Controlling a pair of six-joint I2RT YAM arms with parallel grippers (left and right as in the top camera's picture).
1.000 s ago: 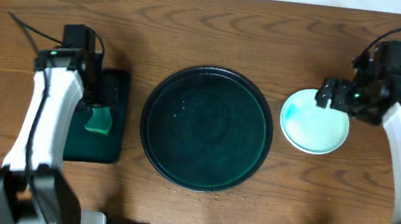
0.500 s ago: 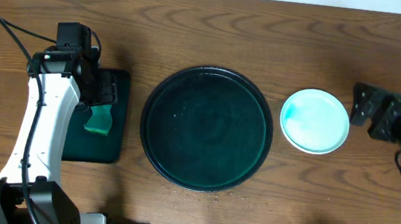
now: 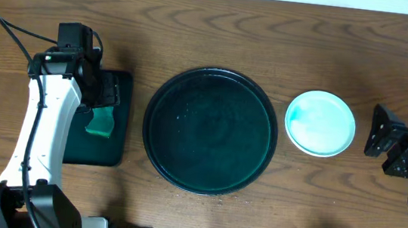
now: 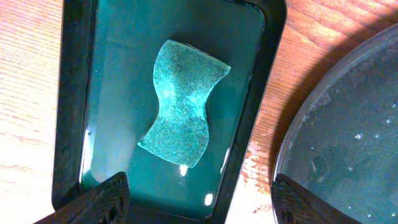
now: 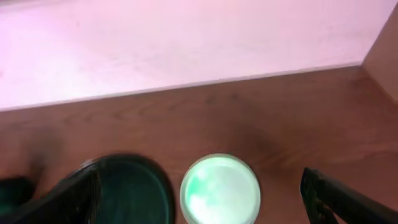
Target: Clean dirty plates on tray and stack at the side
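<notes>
The large round dark tray (image 3: pixel 210 131) sits mid-table with nothing on it; its rim also shows in the left wrist view (image 4: pixel 348 124) and in the right wrist view (image 5: pixel 134 190). A pale-mint plate (image 3: pixel 321 123) lies on the wood right of the tray; I cannot tell whether others lie under it. It also shows in the right wrist view (image 5: pixel 221 188). My right gripper (image 3: pixel 383 140) is open and empty, to the right of the plate (image 5: pixel 202 208). My left gripper (image 3: pixel 104 92) is open and empty above the rectangular tray (image 4: pixel 199 208).
A small rectangular dark green tray (image 3: pixel 109 153) at the left holds a teal sponge (image 4: pixel 183 102), which also shows in the overhead view (image 3: pixel 100 123). A pale wall runs along the table's far edge (image 5: pixel 186 43).
My right arm has drawn back to the right and up, away from the plate, which stays in place. The left arm shifted slightly a second ago and has since kept still.
</notes>
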